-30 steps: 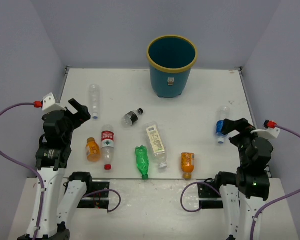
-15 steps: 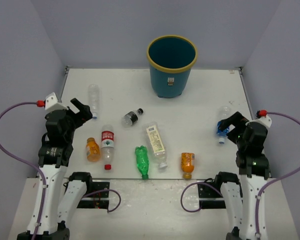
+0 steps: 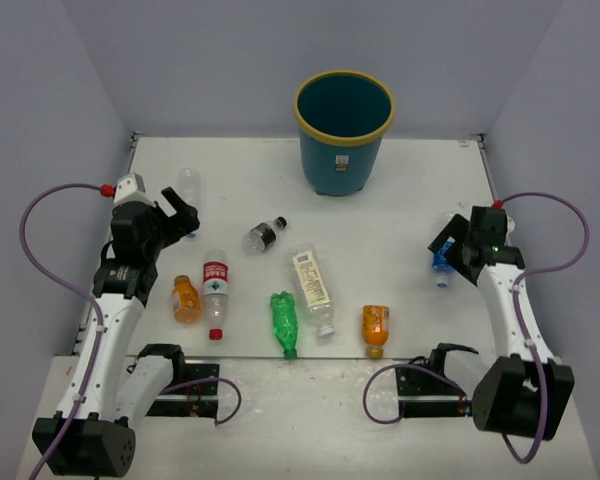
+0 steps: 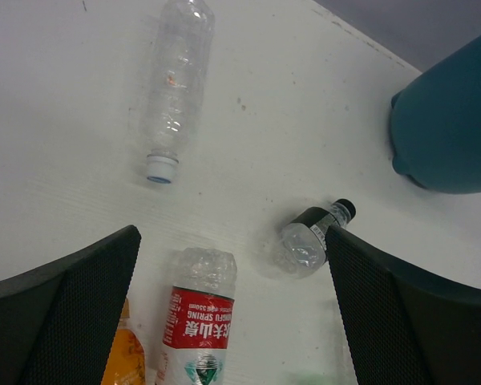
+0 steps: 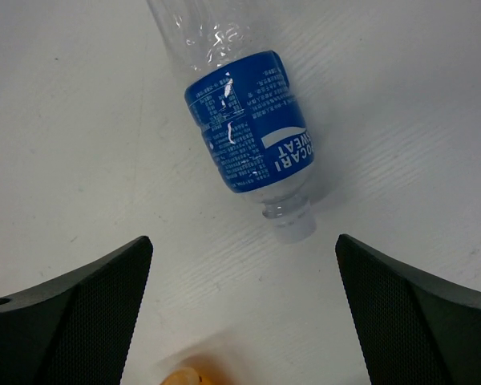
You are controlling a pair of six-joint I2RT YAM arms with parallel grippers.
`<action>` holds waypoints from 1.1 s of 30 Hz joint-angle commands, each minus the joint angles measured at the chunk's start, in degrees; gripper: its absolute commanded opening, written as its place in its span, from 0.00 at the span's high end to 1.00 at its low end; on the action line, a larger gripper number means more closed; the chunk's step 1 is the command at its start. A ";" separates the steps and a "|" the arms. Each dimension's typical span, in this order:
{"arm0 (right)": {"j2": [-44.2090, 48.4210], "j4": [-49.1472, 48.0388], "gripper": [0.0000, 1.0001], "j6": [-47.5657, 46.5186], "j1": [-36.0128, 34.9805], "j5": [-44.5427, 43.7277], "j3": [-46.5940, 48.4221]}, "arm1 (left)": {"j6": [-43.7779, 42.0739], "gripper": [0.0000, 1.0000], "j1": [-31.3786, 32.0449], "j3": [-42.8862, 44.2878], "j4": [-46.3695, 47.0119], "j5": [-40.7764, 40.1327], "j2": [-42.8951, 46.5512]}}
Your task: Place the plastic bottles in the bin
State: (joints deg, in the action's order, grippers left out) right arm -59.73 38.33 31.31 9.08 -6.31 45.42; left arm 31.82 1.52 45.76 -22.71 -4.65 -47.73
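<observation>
My right tool [image 5: 242, 241], wide open and empty, hovers over the bench [image 5: 80, 120]. The clear plastic bottle with a blue label [image 5: 248, 132] lies at twelve o'clock, cap pointing five o'clock.

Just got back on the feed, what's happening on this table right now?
Nothing is in the bin yet: all eight plastic bottles lie on the table. The right gripper hangs open by the blue-label bottle, which lies just ahead of its fingers in the wrist view, ungrasped. The left gripper is open too, near the clear unlabelled bottle, holding nothing.
</observation>
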 commanded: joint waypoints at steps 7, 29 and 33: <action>-23.58 -3.96 0.01 -1.24 0.83 -3.38 12.68 | -1.54 0.00 -0.11 3.94 0.41 -5.29 1.66; -24.99 -8.74 0.80 -9.56 -1.12 21.74 31.31 | -0.30 0.00 -0.11 4.64 -1.93 -7.74 2.12; -19.77 -14.14 0.77 -12.66 -6.95 24.65 41.99 | 0.24 0.00 -0.11 3.91 -2.15 -8.24 1.95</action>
State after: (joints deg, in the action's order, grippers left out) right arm -88.18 31.80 23.26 7.68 9.94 76.15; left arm 31.05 1.52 48.86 -24.99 -11.57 -46.26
